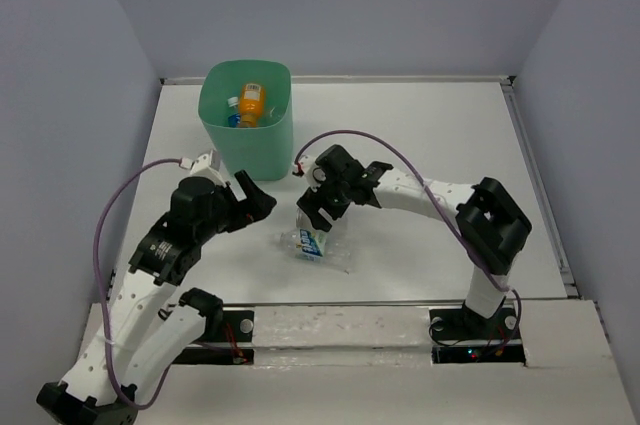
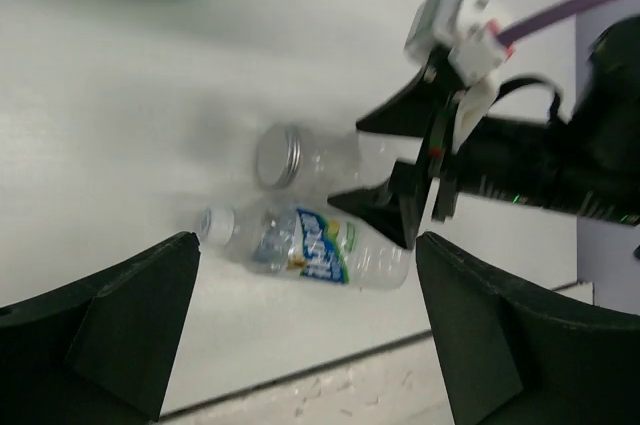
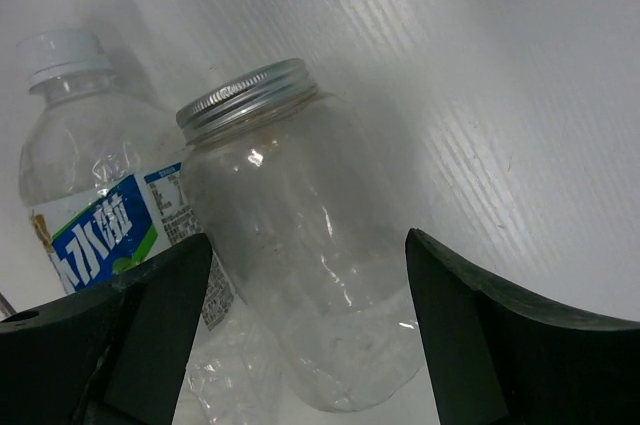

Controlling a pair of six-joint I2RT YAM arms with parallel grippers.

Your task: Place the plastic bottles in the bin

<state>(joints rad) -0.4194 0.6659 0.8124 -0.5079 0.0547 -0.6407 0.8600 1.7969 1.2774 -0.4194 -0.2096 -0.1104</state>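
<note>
Right pincer (image 3: 308, 245) gapes around a smooth clear jar (image 3: 290, 185) (ribbed silver cap (image 3: 245, 95)); left pincer (image 2: 305, 245) released.

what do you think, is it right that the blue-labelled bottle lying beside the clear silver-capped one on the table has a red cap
Not quite. The cap is white, not red, as the right wrist view shows. The rest holds: the blue-labelled bottle lies on the table beside the clear silver-capped bottle.

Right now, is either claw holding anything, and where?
Nothing held. The right gripper, open, straddles the silver-capped bottle mid-body; the left gripper is open and empty.
</note>
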